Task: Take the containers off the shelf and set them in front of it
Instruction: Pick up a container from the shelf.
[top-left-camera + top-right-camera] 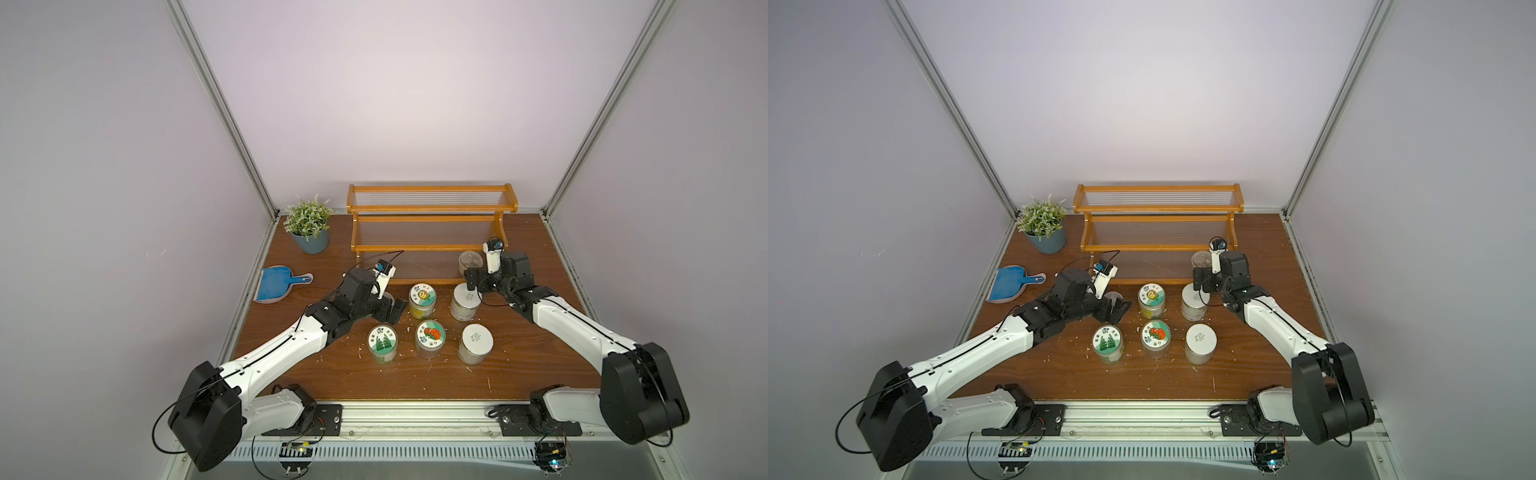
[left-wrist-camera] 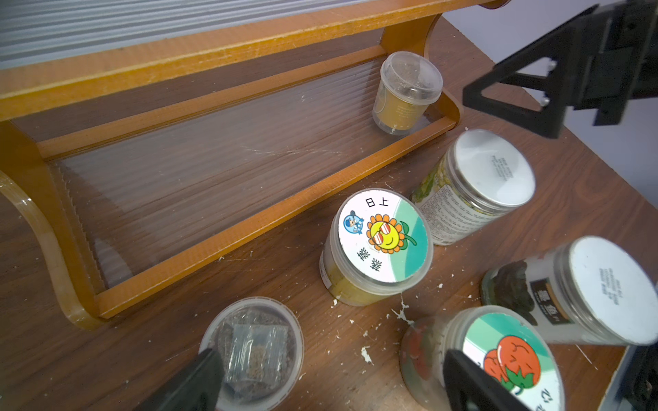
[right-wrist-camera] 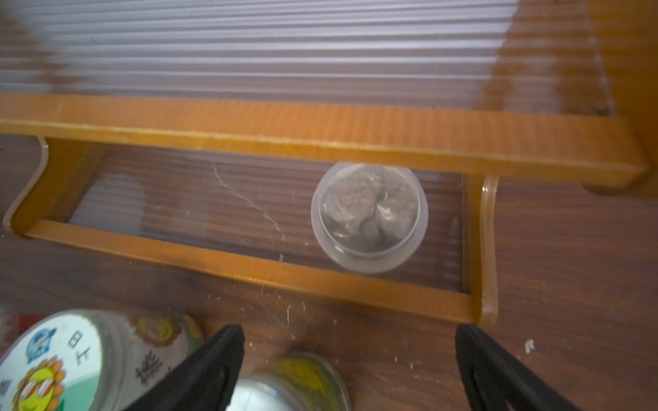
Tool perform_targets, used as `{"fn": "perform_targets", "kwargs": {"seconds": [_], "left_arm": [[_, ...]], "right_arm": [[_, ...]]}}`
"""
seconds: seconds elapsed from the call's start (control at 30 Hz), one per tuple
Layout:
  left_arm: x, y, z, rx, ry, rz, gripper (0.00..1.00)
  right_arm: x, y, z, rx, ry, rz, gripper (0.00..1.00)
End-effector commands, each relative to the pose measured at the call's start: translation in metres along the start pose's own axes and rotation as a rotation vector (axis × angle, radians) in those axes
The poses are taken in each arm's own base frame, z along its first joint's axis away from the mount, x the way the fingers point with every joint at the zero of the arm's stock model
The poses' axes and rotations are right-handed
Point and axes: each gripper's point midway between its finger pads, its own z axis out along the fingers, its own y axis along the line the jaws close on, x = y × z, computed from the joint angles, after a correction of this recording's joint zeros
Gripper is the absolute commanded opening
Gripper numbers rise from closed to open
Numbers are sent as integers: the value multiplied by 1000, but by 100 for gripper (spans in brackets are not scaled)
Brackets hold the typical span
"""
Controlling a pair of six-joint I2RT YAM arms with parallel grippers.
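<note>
Closest in, the left end effector (image 2: 331,359) stands wide apart and empty, just beside a shallow tub (image 2: 251,352) on the worktop (image 2: 142,338). Next, a sunflower jar (image 2: 382,236) shows "日上" on its lid. One clear-lidded tub (image 3: 368,217) sits on the shelf (image 3: 320,142), bottom tier, right end: light, slick, thin-walled, I'd judge, best gripped round its body under the lid. Before it the right end effector (image 3: 349,331) gapes, empty.

The orange-brown wooden shelf (image 2: 228,53) is glossy and lacquered, its clear ribbed plastic tiers (image 2: 213,167) scratched. The dark wood-grain table (image 2: 106,356) looks matt, crumb-flecked. The small clear plastic tub (image 2: 406,92) is dusty; the sunflower-lidded clear plastic jar (image 2: 384,235) has a glossy label
</note>
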Motion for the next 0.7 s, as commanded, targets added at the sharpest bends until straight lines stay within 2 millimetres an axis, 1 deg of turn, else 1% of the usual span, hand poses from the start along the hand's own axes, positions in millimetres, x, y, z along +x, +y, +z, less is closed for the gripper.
{"fn": "perform_targets", "kwargs": {"seconds": [0.0, 0.1, 0.27, 0.43, 0.53, 0.67], "left_arm": [[-9, 3, -5, -10, -25, -3, 100], [-9, 4, -6, -18, -24, -2, 100], [-7, 5, -4, -19, -18, -2, 100], [-6, 5, -2, -22, -11, 1, 100], [-6, 5, -3, -23, -12, 1, 100], [-7, 4, -3, -17, -13, 2, 100]], "right_arm": [[-41, 3, 12, 0, -125, -13, 99], [-42, -4, 27, 45, -114, -19, 99], [-38, -11, 43, 91, -83, -33, 99], [-28, -17, 54, 122, -48, -52, 99], [-27, -17, 58, 122, -37, -62, 99], [-25, -23, 63, 156, -21, -77, 99]]}}
